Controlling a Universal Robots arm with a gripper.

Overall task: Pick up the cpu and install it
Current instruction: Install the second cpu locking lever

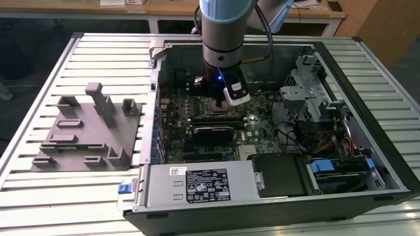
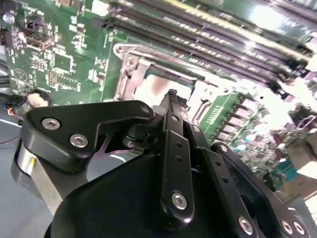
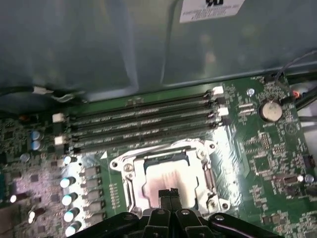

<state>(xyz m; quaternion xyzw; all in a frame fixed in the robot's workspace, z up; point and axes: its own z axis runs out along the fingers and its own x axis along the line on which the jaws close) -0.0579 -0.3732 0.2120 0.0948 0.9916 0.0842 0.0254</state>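
Observation:
My gripper (image 3: 169, 194) hangs low inside the open computer case (image 1: 276, 206), straight over the metal-framed socket (image 3: 124, 166) on the green motherboard (image 3: 267, 148). Its two black fingertips (image 2: 172, 97) are pressed together, shut, and I see nothing between them. Inside the socket frame lies a flat square with a shiny pale top, the cpu (image 3: 166, 176), also seen under glare in the second wrist view as the cpu (image 2: 153, 87). The fingertips stand just above its near edge; I cannot tell whether they touch it. In the exterior view the gripper (image 1: 213, 101) covers only part of the socket.
Memory slots (image 3: 143, 124) run beside the socket, next to the case wall. A black heatsink block (image 1: 213, 132), power supply (image 1: 196, 184) and drive cage (image 1: 308, 98) crowd the case. A grey moulded fixture (image 1: 85, 132) stands on the slatted table at the exterior view's left.

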